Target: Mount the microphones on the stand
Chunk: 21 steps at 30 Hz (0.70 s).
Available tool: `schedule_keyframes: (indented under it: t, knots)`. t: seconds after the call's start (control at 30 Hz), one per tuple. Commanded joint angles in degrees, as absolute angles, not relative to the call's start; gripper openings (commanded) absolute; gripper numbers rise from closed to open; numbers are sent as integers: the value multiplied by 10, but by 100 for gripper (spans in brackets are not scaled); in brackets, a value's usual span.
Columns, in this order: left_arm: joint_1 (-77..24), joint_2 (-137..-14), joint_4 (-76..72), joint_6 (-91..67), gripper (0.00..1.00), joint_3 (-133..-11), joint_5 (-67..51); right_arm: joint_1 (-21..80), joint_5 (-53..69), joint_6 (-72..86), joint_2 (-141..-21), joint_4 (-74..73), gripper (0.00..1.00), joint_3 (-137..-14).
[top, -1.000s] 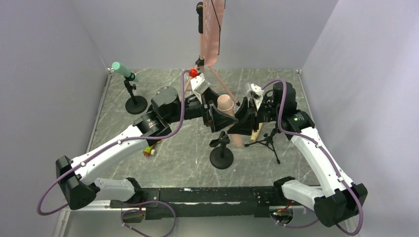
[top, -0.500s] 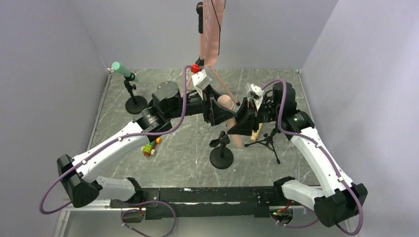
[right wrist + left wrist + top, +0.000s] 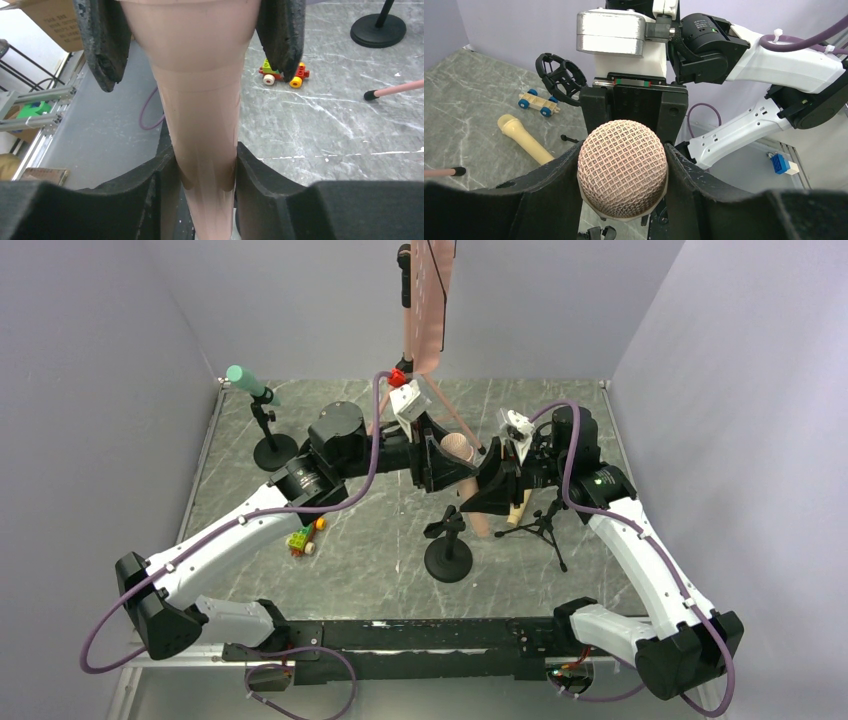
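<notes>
From the near edge, the first thing past the arm bases is an empty round-based stand (image 3: pixel 448 560) with its clip up and nothing in it. A small tripod stand (image 3: pixel 545 527) is to its right, and a multicoloured block toy (image 3: pixel 303 540) lies to its left on the counter (image 3: pixel 380 575). Just beyond and above that stand, both arms meet in mid-air around the pale pink microphone (image 3: pixel 458 448). The right tool (image 3: pixel 202 175) is clamped partway closed on the tapered handle, with both fingers pressed against it. The left tool (image 3: pixel 623 160) is closed in on the mesh head, and its fingers (image 3: pixel 559 175) touch the head on either side. This looks to me like a hand-over or a re-grip before the handle goes into the empty clip. The round head gives a poor hold, so I would want one tool holding firmly before the other lets go. Then I would line the handle up with the clip and lower it gently, because that light stand could tip or slide. The tan-yellow microphone (image 3: pixel 524 137) lies flat on the counter under the arms, not yet placed. At the far left corner, the teal-green microphone (image 3: pixel 245 380) already sits tilted in its own stand.
</notes>
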State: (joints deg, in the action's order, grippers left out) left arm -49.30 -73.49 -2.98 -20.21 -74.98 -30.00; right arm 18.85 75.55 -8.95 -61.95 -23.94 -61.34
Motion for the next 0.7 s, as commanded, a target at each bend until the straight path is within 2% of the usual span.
schedule_keyframes:
  t: [0.0,0.07,0.1,0.3,0.47,0.57,0.67]
  knots:
    - [-494,-699,-69,-192,0,-746,-315,189,778,-70,-618,-203,67,-611]
    - [-493,-683,-76,-192,0,-729,-306,190,780,-68,-616,-201,92,-611]
    - [-493,-672,-79,-193,0,-719,-301,190,779,-73,-615,-207,98,-613]
    - [-491,-580,-65,-185,0,-666,-264,189,743,-168,-620,-301,100,-649]
    - [-491,-467,29,-155,0,-624,-230,189,642,-451,-644,-526,100,-728]
    - [-490,-402,86,-151,0,-598,-213,189,607,-590,-660,-593,100,-724]
    - [-490,-335,141,-144,0,-572,-190,190,631,-672,-674,-618,100,-706]
